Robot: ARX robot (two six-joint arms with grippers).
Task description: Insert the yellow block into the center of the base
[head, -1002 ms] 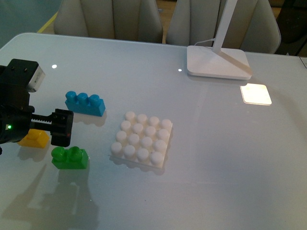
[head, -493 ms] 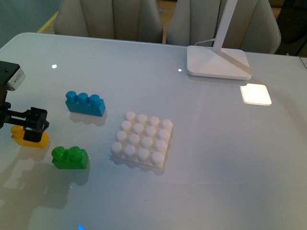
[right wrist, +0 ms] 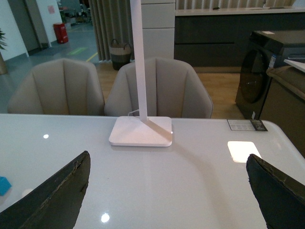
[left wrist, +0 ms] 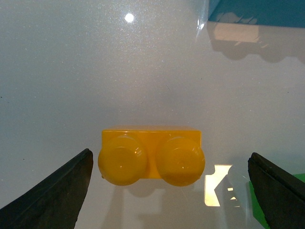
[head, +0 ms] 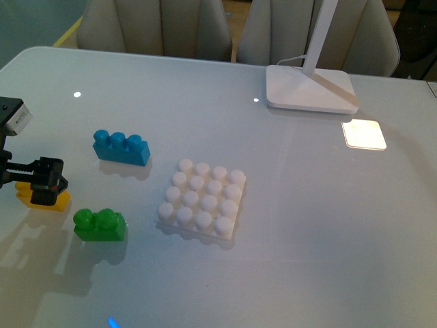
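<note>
Hovering over the yellow block point(left wrist: 151, 152) at the left edge of the table point(head: 307, 239), well apart from the base point(head: 203, 198), our left gripper point(head: 46, 183) spreads its fingers point(left wrist: 52, 195) wide and empty. Closing off-centre, we risk skidding or twisting the block on that slick surface.

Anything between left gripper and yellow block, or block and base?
Nothing visible. The left gripper is open, its fingers either side of the yellow block, bare table between. The line to the base passes between the green brick and blue brick; the green one sits close, so carry it lifted.
</note>
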